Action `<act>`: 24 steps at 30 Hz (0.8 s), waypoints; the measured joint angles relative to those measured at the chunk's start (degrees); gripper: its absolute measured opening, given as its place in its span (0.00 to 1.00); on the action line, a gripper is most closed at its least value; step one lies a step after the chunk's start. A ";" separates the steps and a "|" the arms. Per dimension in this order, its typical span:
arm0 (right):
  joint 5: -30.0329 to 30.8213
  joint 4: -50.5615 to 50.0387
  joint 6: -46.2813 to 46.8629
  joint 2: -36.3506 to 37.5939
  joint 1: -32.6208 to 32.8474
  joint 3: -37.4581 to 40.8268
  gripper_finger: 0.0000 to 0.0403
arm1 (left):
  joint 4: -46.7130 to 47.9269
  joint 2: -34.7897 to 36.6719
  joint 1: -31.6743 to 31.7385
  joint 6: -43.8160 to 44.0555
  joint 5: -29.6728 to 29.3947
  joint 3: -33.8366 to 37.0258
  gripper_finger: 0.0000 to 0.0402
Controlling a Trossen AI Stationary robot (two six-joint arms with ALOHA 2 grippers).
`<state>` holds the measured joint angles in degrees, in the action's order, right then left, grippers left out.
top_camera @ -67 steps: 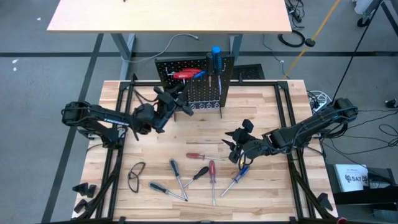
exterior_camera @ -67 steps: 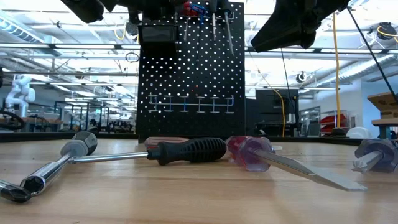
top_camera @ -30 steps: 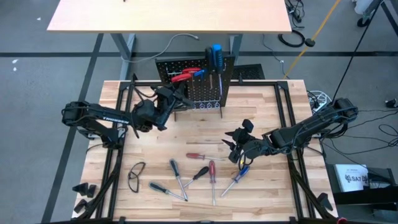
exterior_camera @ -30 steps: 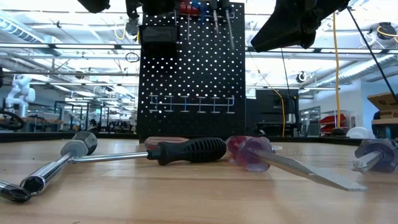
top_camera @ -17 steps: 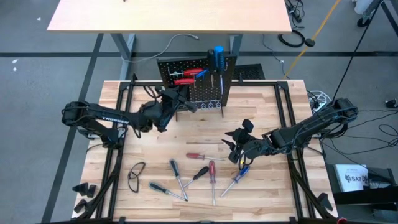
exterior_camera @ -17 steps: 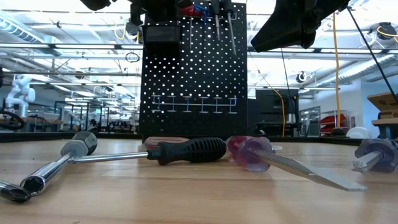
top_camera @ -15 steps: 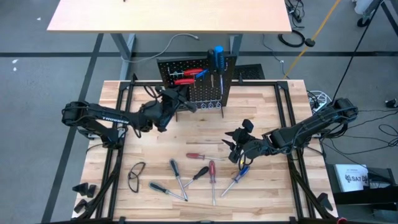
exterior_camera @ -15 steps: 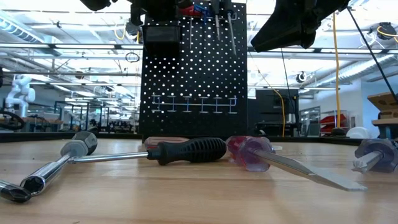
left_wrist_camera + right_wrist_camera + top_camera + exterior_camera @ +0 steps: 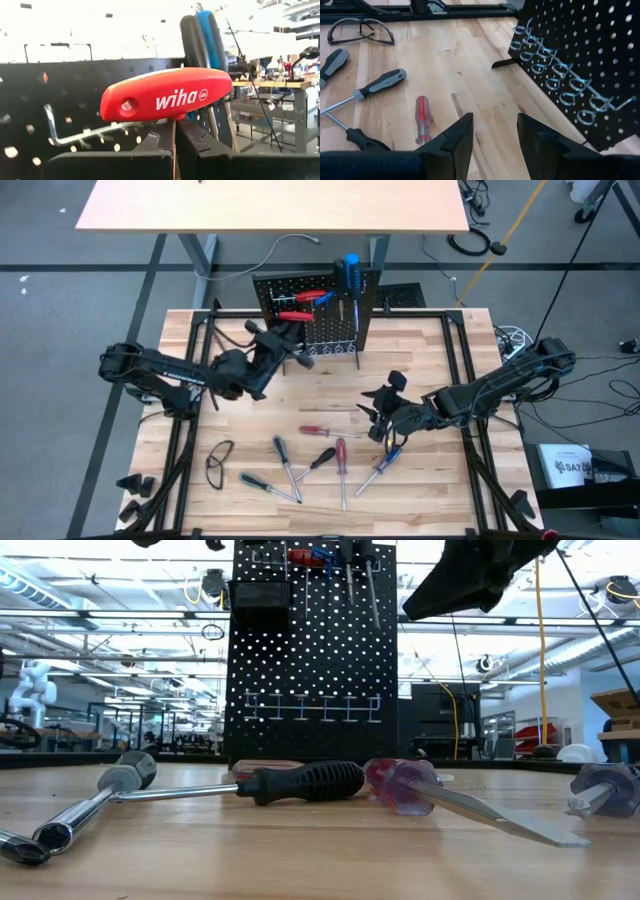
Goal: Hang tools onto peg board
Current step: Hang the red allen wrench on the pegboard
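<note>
Left gripper [image 9: 296,352] jaws closed on the shaft of the red T-handle driver [image 9: 165,95] in front of the peg board [image 9: 312,330]. Right gripper [image 9: 492,132] jaws part-open, empty. Remaining screwdrivers: light, rigid; take handles.

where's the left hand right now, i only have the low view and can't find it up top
Observer: The high view puts the left hand just in front of the peg board, above the table.
Operator: is it holding anything
Observer: The left wrist view shows its fingers closed on the shaft of a red T-handle tool in front of the board.
Operator: and the right hand
Observer: The right wrist view shows the right hand open, with nothing between its fingers.
</note>
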<state>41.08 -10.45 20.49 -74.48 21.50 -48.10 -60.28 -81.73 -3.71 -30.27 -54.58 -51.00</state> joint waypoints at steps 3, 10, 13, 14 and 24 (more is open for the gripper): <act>1.01 2.32 -2.86 0.00 0.00 0.00 0.36 | -1.25 0.51 -1.06 -3.04 -0.04 -0.48 0.01; -1.83 19.53 -20.05 0.02 -0.04 0.00 0.36 | 2.50 3.78 -6.85 -3.15 -0.27 -0.94 0.00; -10.87 30.26 -27.65 0.02 -0.16 0.00 0.36 | 7.88 6.44 -11.23 0.94 0.04 -0.94 0.00; -14.36 34.09 -29.53 0.02 -0.53 -0.01 0.36 | 10.51 7.41 -12.55 3.66 1.69 -0.94 0.00; -30.70 49.74 -25.41 -1.40 -7.57 -0.04 0.36 | 21.61 9.66 -15.53 28.40 26.84 -0.94 0.00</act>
<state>10.38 39.30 -4.92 -75.88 13.93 -48.14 -38.68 -72.07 -19.25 -1.86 -27.73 -51.94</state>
